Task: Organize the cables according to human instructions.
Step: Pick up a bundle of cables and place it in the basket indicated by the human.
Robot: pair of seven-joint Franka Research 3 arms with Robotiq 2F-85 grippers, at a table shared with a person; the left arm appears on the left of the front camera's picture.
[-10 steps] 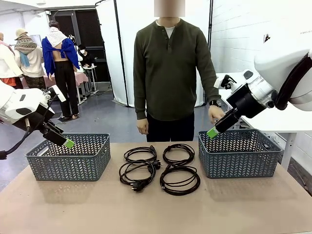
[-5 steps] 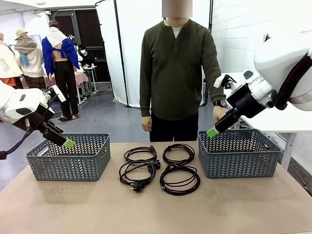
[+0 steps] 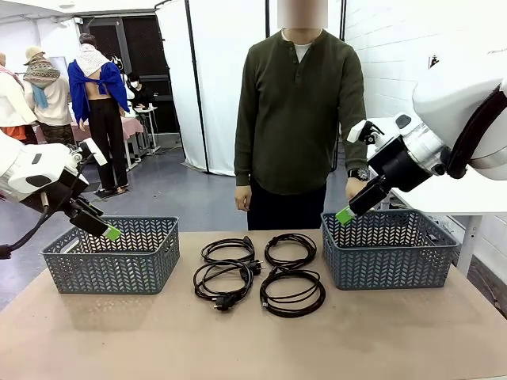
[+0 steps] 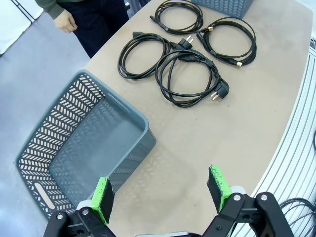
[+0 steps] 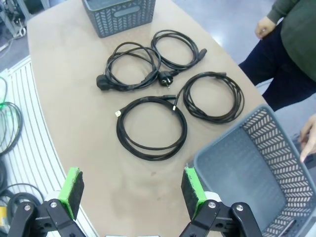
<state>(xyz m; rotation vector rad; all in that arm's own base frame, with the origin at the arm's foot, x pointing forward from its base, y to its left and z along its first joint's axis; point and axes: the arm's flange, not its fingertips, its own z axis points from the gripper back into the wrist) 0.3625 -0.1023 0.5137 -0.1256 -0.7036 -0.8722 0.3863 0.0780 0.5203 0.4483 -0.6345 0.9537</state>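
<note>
Several coiled black cables (image 3: 255, 267) lie close together in the middle of the table, between two baskets. The human (image 3: 299, 119) stands at the far side with both hands hanging down, one hand (image 3: 355, 187) just behind the right basket. My left gripper (image 3: 111, 233) hovers open near the left basket; the left wrist view shows its green pads (image 4: 102, 197) wide apart and the cables (image 4: 183, 53) farther off. My right gripper (image 3: 345, 214) hangs open above the right basket's left rim, holding nothing; in its wrist view the cables (image 5: 163, 76) lie beyond the pads (image 5: 191, 190).
A grey-blue slotted basket (image 3: 111, 261) stands at the table's left and a matching one (image 3: 388, 253) at the right. Both look bare inside in the wrist views (image 4: 84, 148) (image 5: 247, 163). Bare tan tabletop (image 3: 253, 340) stretches in front of the cables.
The human has stepped a little toward the right basket. Both arms and the cables stay where they were.
</note>
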